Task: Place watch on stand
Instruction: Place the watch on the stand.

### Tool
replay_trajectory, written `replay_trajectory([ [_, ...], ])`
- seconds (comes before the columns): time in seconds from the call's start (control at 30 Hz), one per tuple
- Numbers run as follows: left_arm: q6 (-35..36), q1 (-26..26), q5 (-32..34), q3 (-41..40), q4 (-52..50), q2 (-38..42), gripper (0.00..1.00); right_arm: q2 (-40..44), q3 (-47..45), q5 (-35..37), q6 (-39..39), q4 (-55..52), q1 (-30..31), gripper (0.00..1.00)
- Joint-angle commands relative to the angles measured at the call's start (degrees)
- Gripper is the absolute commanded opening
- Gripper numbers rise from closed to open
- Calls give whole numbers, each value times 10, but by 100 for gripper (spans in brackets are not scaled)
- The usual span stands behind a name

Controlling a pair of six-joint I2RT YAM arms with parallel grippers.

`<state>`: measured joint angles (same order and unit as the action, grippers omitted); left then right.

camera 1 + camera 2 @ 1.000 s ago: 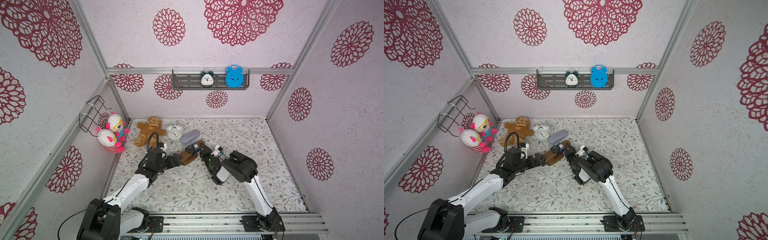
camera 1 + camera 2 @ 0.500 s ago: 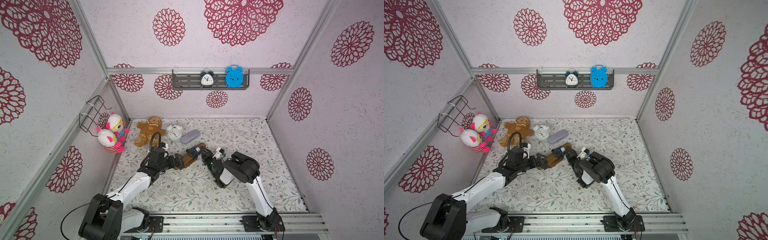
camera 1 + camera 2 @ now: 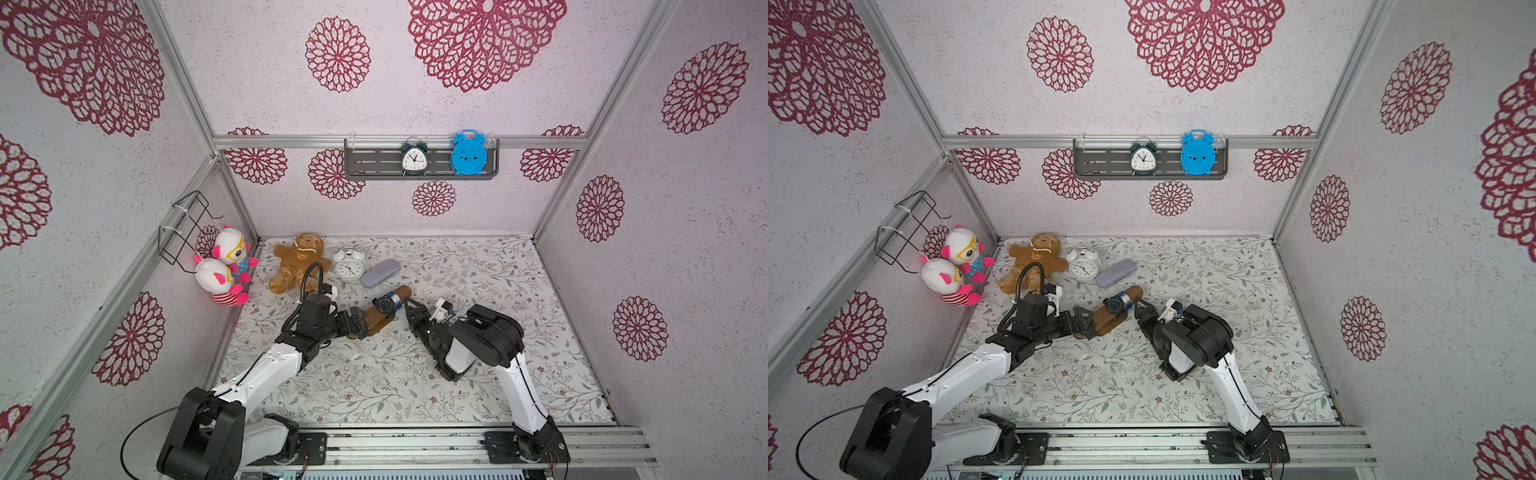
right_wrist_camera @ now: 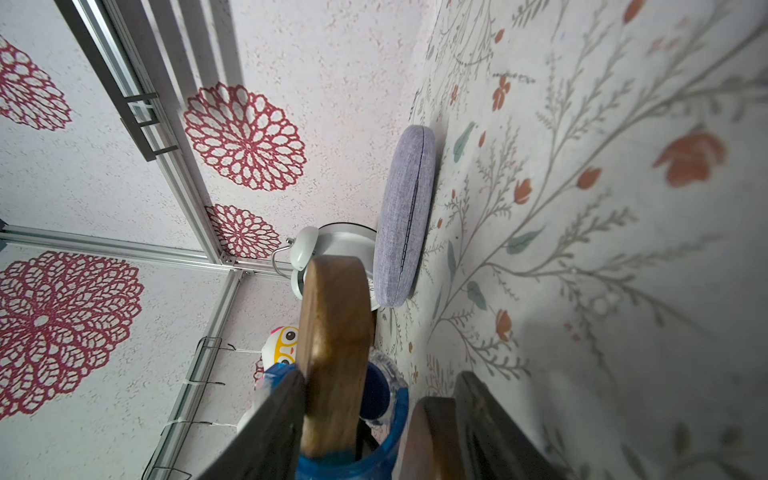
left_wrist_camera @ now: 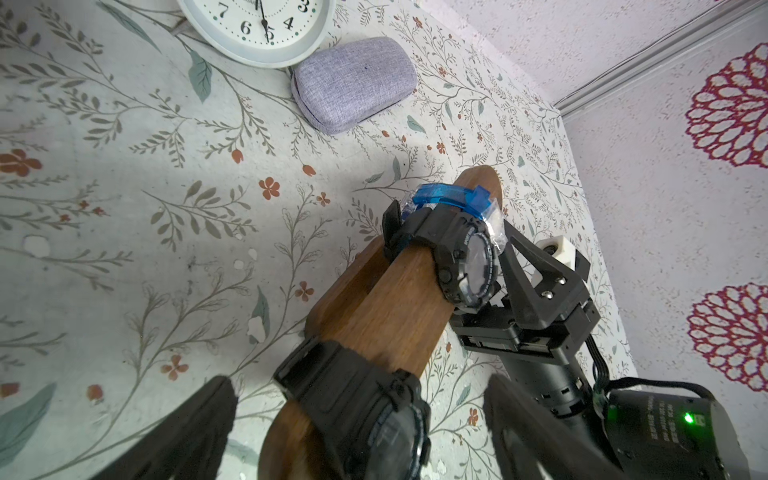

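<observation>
Left gripper: jaws fully spread and straddling the near end of the bar. No finger is seen pressing on the wood. Judged to be a bracing position, ready to steady the stand against a sideways push.
Second watch: strapped around the bar between the left fingers, so that end of the bar is taken.
Stand: rests on the floral tabletop, with the bar running obliquely from the left arm toward the right arm. The far end already carries a watch.
Watch: looped around the bar near its far end, with a blue insert in the strap. The face is turned sideways toward the right arm. Judged seated on the stand.
Right gripper: fingers parted, one on each side of the bar end. They stand just beside the watch and do not clamp it.
</observation>
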<state>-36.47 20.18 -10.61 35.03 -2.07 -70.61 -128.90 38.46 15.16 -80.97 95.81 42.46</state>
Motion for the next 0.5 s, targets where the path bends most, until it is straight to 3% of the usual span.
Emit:
replay_trajectory([
  [0.0,41,-11,18,24,-30,24,98,31,-21,-7,21,8,-14,62],
  [0.07,51,-25,15,28,-44,34,98,43,-38,-11,26,8,-21,64],
  [0.3,119,-117,23,27,-74,122,98,142,-142,-36,80,-16,-63,92],
  [0.47,192,-195,23,30,-62,178,98,286,-190,-83,180,-142,-114,93],
])
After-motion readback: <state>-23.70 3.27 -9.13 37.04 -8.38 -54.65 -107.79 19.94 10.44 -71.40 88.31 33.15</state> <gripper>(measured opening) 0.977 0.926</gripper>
